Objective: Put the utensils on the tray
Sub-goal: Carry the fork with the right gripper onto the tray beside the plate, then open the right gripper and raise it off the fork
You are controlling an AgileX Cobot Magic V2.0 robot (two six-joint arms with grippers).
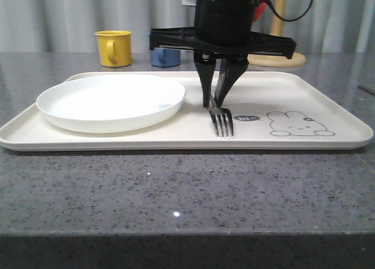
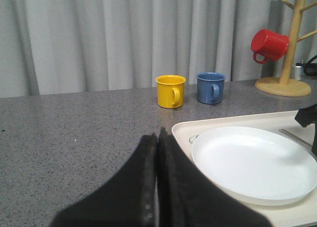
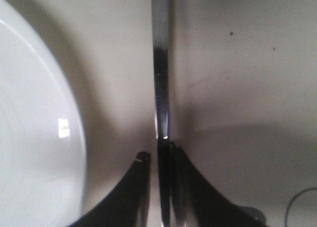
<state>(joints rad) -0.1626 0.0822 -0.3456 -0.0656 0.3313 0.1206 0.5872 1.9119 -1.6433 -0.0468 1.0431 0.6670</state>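
The silver fork lies on the cream tray, tines toward the front edge, just left of the rabbit drawing. My right gripper reaches down over its handle. In the right wrist view the fork runs between the fingers of that gripper; it touches one finger and a thin gap shows at the other, so the jaws stand slightly open. The white plate sits on the tray's left half. My left gripper is shut and empty over the table beside the tray's corner.
A yellow mug and a blue mug stand behind the tray. A wooden mug rack with a red mug stands at the back right. Grey stone tabletop stretches in front of the tray.
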